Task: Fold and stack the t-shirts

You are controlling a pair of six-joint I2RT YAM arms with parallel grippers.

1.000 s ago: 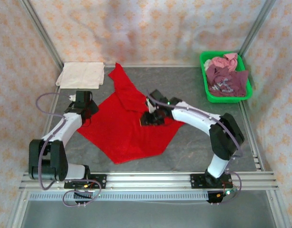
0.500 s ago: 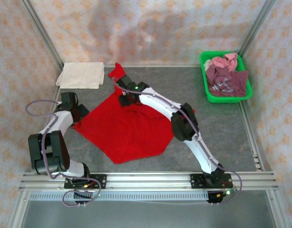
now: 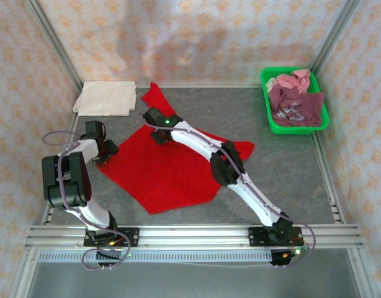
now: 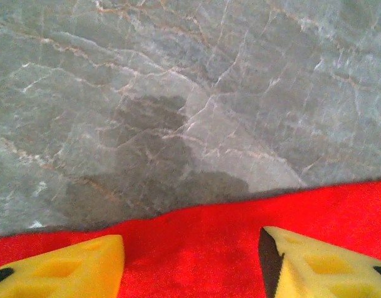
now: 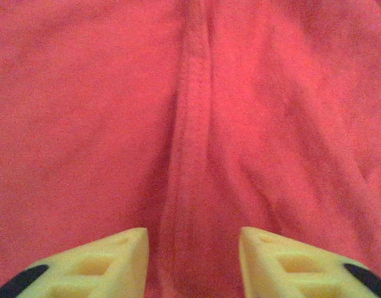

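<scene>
On the counter: red t-shirt lying spread out and crooked, not folded yet.
Done so far: looks like one cream t-shirt, folded, far left corner.
Left to do: the red one, plus maroon and pink t-shirts heaped in the green basket.
Left pincer: spread, over the red shirt's left edge, gripping nothing.
Right pincer: spread, straddling a seam at the shirt's far end.
In the way: only the right arm, stretched across the cloth.
</scene>
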